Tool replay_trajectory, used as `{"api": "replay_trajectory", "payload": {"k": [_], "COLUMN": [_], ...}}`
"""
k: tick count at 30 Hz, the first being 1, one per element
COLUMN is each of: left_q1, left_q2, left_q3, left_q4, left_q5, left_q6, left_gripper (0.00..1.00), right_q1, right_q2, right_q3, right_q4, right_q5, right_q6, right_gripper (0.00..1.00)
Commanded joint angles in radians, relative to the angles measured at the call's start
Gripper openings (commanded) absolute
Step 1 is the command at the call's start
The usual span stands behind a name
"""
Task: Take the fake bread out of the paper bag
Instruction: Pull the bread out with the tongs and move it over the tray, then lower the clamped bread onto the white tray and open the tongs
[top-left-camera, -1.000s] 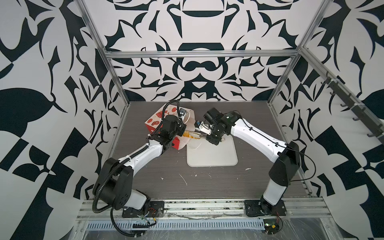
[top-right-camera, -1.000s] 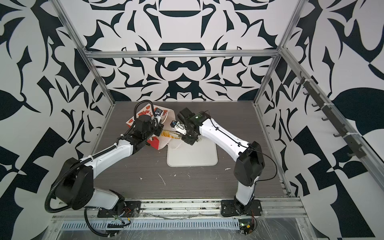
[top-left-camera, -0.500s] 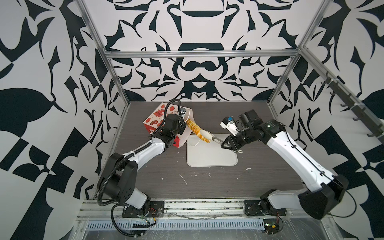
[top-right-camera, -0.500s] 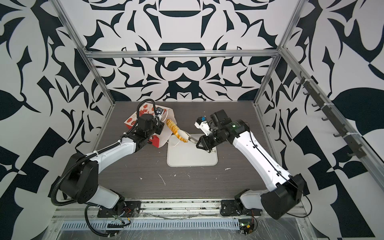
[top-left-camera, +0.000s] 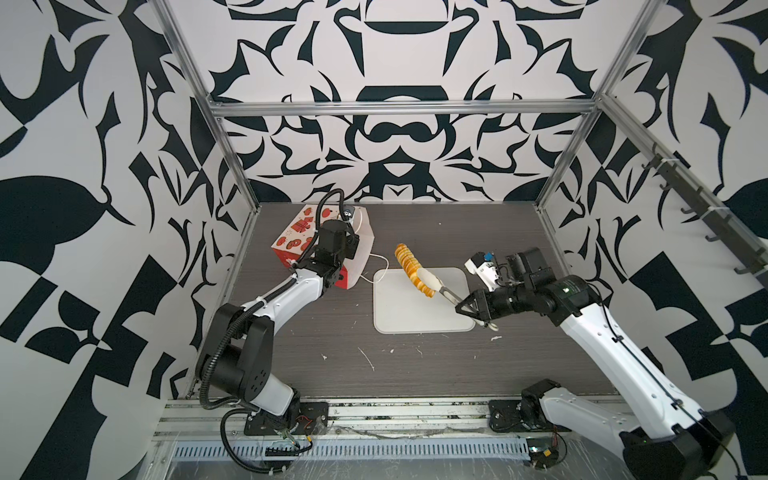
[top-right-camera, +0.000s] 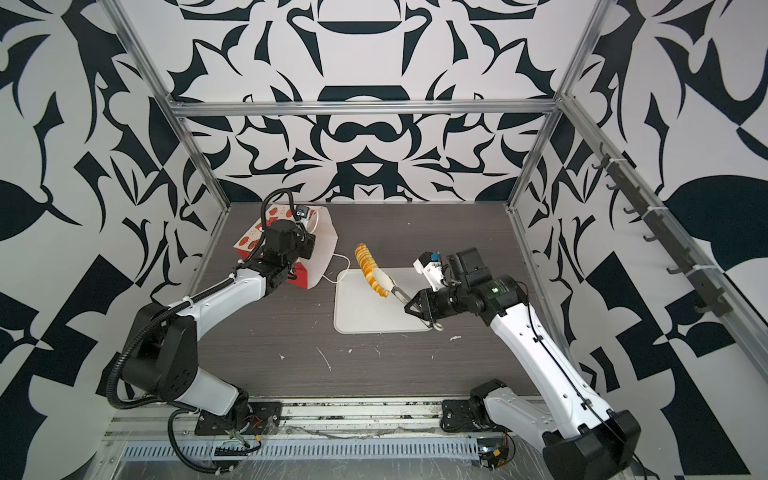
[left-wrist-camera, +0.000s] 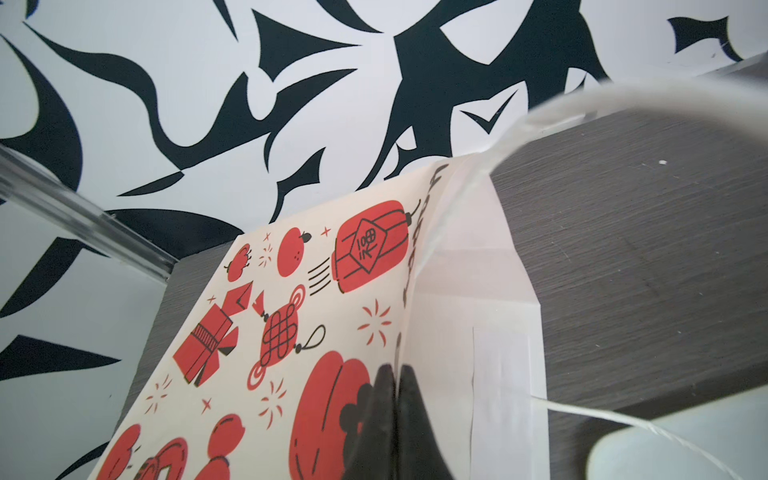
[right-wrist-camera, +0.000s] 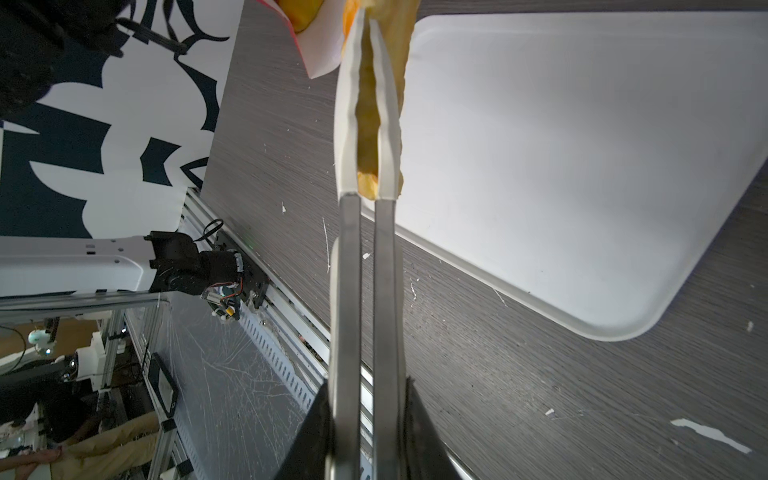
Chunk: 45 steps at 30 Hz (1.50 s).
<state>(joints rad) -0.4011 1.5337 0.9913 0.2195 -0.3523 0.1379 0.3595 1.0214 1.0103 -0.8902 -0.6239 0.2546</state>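
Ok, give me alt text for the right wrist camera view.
Metal tongs with white tips, clamped in the right gripper's fingers, pinch a golden toy bread loaf over the edge of a white tray on a dark wood-grain table. A corner of the paper bag shows beyond the loaf.

paper bag (top-left-camera: 364, 246) left of tray (top-left-camera: 415, 318)

Booth with black-and-white patterned walls (top-left-camera: 395, 62)

The walls close three sides, braced by a silver metal frame (top-left-camera: 399, 109). The table (top-left-camera: 415, 374) is dark grey wood grain, flecked with white specks (top-left-camera: 365, 359) and scratches. In both top views a rail of dark hooks (top-left-camera: 685, 187) runs along the right-hand wall. Light is soft and even.
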Motion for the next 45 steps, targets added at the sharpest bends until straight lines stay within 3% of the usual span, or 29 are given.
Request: {"api": "replay_trajectory", "payload": {"k": [1, 12, 29, 37, 45], "left_q1": [0.011, 0.011, 0.011, 0.011, 0.011], "left_q2": [-0.037, -0.056, -0.055, -0.056, -0.064], "left_q3": [0.022, 0.020, 0.004, -0.002, -0.013], "left_q4": [0.019, 0.018, 0.026, 0.030, 0.033], "left_q5": [-0.019, 0.011, 0.049, 0.055, 0.056], "left_q6": [-0.024, -0.030, -0.044, -0.050, -0.050], "left_gripper": [0.00, 0.00, 0.00, 0.00, 0.00], "right_q1": [-0.016, -0.065, -0.088, -0.090, -0.090], "right_q2": [-0.028, -0.122, -0.228, -0.286, -0.308], "right_q3": [-0.042, -0.265, -0.404, -0.420, -0.394], "right_q4": [0.085, 0.193, 0.147, 0.114, 0.069], "right_q5": [0.024, 0.051, 0.166, 0.214, 0.277], "right_q6": [0.046, 0.198, 0.341, 0.371, 0.366], "right_gripper": [0.06, 0.07, 0.11, 0.35, 0.40]}}
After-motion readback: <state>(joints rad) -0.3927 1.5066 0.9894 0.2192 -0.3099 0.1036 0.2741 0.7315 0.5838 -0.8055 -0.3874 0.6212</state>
